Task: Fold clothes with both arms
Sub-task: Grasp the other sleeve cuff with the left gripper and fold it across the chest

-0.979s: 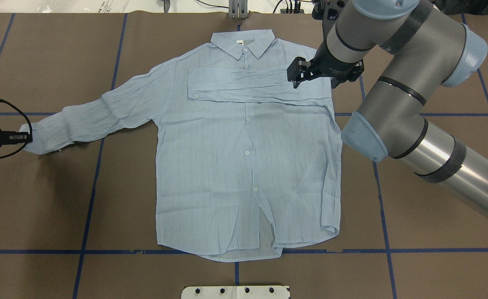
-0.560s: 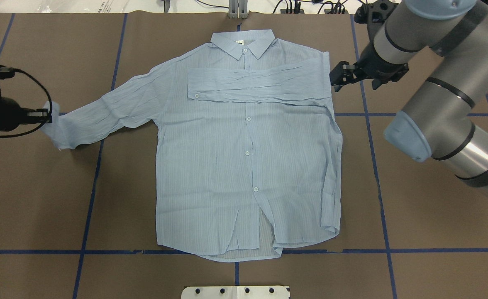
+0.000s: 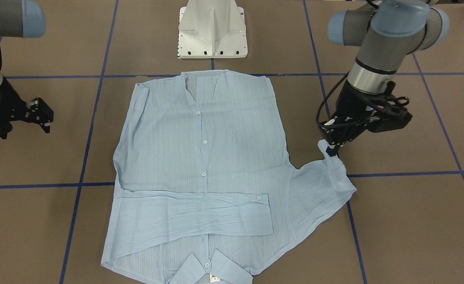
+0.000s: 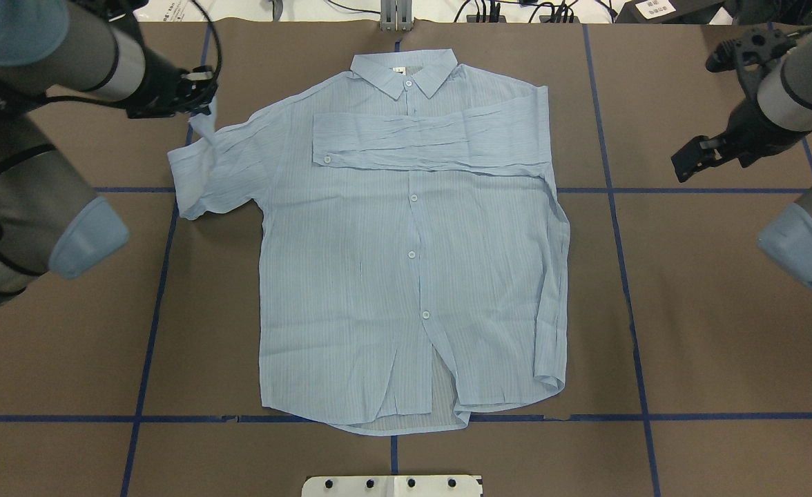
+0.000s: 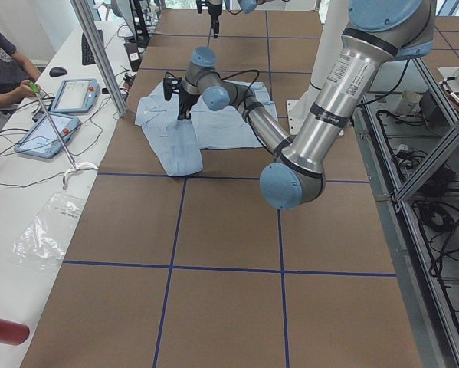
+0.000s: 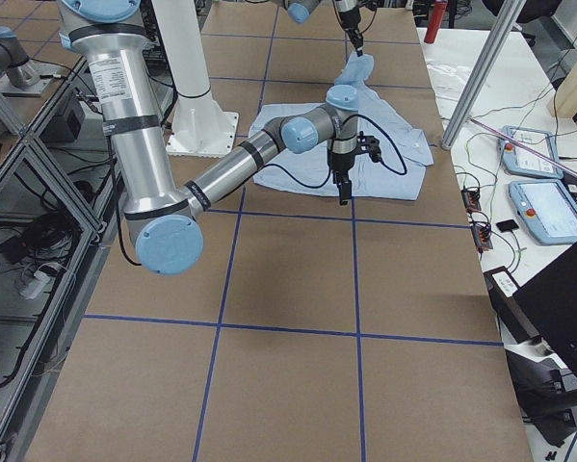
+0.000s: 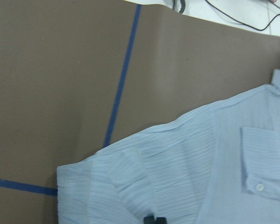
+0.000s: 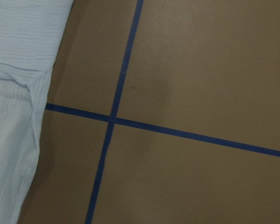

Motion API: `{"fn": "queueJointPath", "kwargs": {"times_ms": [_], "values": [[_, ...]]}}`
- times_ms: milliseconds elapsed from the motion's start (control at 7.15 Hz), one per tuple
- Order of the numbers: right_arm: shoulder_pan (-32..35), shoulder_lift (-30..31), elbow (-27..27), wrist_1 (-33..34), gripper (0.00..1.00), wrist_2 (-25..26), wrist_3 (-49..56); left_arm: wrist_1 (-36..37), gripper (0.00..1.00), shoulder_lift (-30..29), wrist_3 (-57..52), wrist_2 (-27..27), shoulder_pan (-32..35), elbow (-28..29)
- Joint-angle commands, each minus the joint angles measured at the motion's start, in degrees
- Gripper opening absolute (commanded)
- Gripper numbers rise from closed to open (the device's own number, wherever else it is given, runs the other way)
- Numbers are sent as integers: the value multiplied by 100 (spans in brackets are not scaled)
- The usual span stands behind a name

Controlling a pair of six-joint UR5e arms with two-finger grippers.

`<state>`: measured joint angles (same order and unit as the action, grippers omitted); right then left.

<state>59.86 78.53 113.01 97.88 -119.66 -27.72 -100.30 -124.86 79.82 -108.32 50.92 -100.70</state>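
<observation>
The light blue striped shirt (image 4: 406,276) lies flat, buttons up, on the brown table, its collar (image 4: 406,72) on the far side. One sleeve (image 4: 427,141) is folded across the chest. The other sleeve (image 4: 219,166) hangs doubled over beside the shoulder, its cuff pinched and lifted by my left gripper (image 4: 200,103), which is shut on it; across the table this gripper (image 3: 332,149) holds the cuff above the sleeve (image 3: 319,185). The left wrist view looks down on that sleeve (image 7: 177,177). My right gripper (image 4: 689,162) hovers open and empty over bare table, well off the shirt's side (image 3: 42,116).
The white pedestal base (image 3: 212,29) stands at the near table edge behind the shirt's hem. Blue tape lines (image 4: 627,276) grid the brown surface. In the left side view a person (image 5: 3,65) sits at a bench where tablets (image 5: 72,96) lie.
My left gripper has carried the sleeve cuff up and inward from the far left toward the shoulder. The right arm has pulled away from the folded sleeve, out to the right.
</observation>
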Motion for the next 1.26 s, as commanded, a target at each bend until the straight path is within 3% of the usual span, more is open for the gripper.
{"fn": "queueJointPath", "kwargs": {"times_ms": [0,280,560,699,979,1119], "values": [[245,626,151,-372,100,-293,205,55,0,-1789,1836,-67,-177,1266],[325,944,72,-839,100,-471,162,-1424,0,-2192,3735,-49,-511,2114],[325,954,37,-849,100,-471,161,-1501,0,-2175,4284,117,-819,2169],[316,954,19,-849,100,-471,170,-1519,0,-2157,4409,483,-1046,2186],[316,945,-68,-849,100,-479,170,-1850,0,-2209,4734,1361,-1529,2641],[316,945,-104,-858,100,-558,179,-2045,0,-2488,4831,1540,-1767,3174]]}}
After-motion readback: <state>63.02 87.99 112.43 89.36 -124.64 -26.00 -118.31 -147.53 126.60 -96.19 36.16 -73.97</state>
